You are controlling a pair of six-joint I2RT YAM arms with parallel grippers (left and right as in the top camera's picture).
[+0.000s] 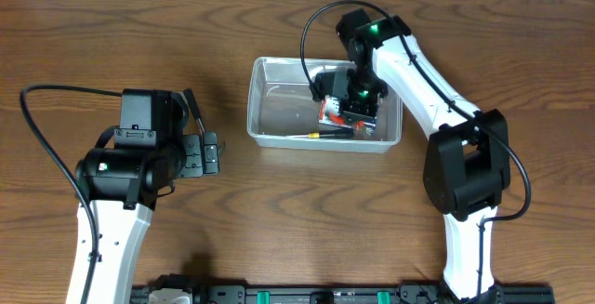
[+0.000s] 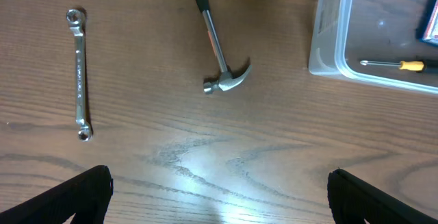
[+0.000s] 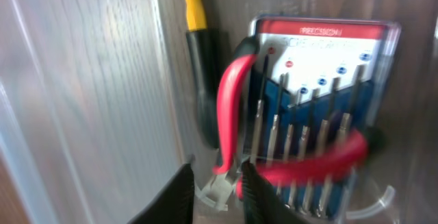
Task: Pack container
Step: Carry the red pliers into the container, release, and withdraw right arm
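Around the right jaws, the clear container [image 1: 257, 99]

place: robotics lab bench | evidence: white-and-black left robot arm [image 1: 110, 234], matching right robot arm [image 1: 462, 178], brown wood-grain tabletop [image 1: 112, 25] | props: steel claw hammer [image 2: 224, 81], silver ring wrench [image 2: 79, 73]

clear plastic container [image 1: 270, 109], shiny metal hammer [image 2: 217, 46]

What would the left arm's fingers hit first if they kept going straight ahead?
Probably the bare table, short of the hammer; depth is hard to judge from here.
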